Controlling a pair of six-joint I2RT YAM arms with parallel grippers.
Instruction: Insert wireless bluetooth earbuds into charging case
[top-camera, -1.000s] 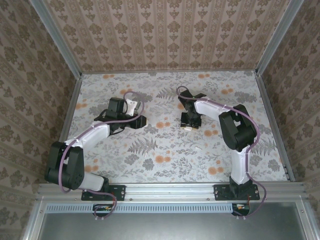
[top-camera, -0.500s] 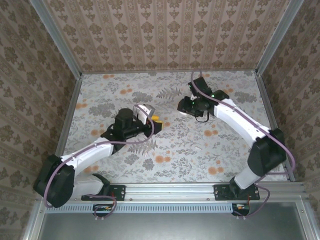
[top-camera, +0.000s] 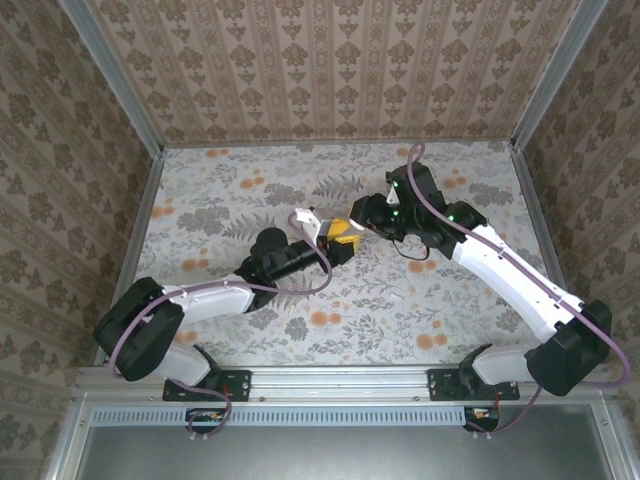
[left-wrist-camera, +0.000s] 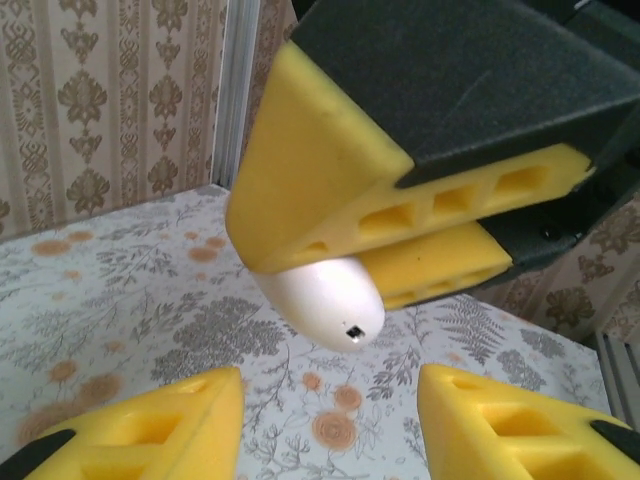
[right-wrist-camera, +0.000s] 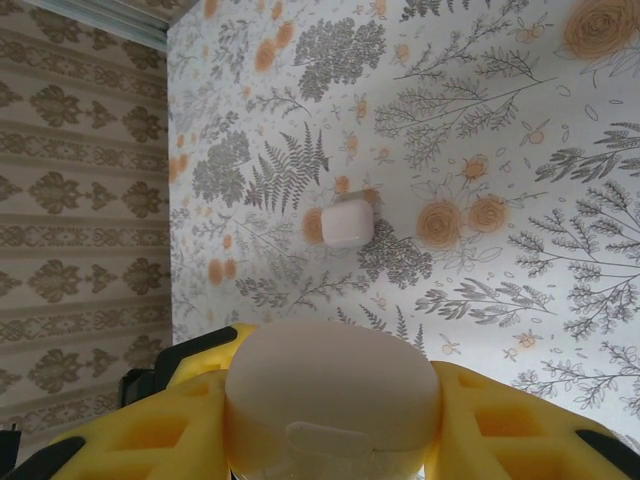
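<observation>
The right hand (right-wrist-camera: 333, 425) pinches a white charging case (right-wrist-camera: 332, 375). The left hand (left-wrist-camera: 330, 400) faces it, spread and empty, and would do best to close squarely on the case's free end. One earbud (top-camera: 397, 297) lies on the worktop (top-camera: 250, 190) at five o'clock.

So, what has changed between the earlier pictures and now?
The left gripper moved right, toward the middle of the table, and the right gripper moved left and a little farther back; they now face each other closely. The right gripper is shut on a white case; the left is open. The small earbud lies on the table as before.
</observation>
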